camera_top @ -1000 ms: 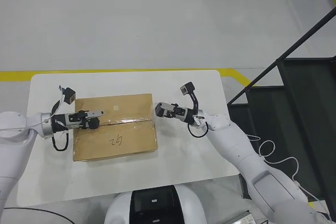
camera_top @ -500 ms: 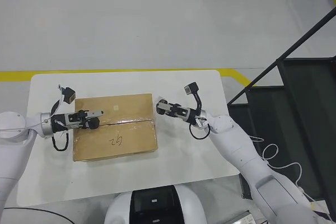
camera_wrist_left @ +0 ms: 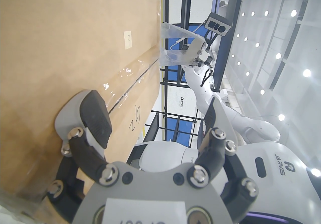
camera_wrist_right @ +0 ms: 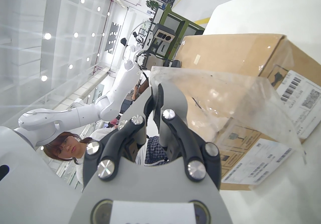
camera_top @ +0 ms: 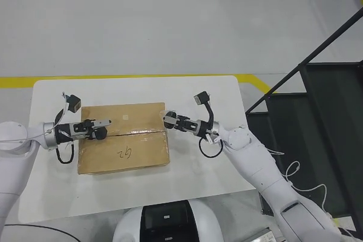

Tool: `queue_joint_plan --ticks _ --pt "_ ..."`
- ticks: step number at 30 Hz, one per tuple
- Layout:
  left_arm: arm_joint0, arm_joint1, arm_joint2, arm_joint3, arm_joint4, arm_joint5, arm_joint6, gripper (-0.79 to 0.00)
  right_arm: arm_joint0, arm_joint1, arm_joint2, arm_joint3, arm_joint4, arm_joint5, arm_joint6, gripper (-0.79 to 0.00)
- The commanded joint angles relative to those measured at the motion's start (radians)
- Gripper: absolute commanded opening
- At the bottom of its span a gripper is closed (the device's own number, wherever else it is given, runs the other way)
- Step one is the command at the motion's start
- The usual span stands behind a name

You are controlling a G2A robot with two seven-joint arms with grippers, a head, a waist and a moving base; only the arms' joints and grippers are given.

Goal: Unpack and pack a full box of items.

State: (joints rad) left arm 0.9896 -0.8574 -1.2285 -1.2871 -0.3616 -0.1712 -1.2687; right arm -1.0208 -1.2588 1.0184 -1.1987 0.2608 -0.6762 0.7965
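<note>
Currently the closed box (camera_top: 124, 138) is sitting on the bench (camera_top: 199, 91); the right gripper (camera_top: 167, 120) is clamping clear tape (camera_wrist_right: 225, 99) at its right end, the left gripper (camera_top: 104, 127) lying open over its left end

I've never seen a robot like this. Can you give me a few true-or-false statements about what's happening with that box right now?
1. The cardboard box has its top flaps open. False: they lie shut.
2. The right pincer pinches a strip of clear tape at the box's end. True.
3. The left pincer is clamped shut. False: it is open, over the box's top.
4. The box stands on a white table. True.
</note>
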Motion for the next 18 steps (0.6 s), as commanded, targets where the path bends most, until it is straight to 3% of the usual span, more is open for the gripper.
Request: queue_joint_plan --ticks 1,18 --pt "0.0 0.0 0.001 0.001 -0.001 0.001 0.0 0.0 0.013 -0.005 -0.018 0.001 0.001 0.017 0.006 -0.785" --pt "-0.001 -0.002 -0.008 0.011 -0.026 -0.011 0.009 0.0 0.133 -0.061 -0.159 0.124 -0.032 0.109 0.002 -0.785"
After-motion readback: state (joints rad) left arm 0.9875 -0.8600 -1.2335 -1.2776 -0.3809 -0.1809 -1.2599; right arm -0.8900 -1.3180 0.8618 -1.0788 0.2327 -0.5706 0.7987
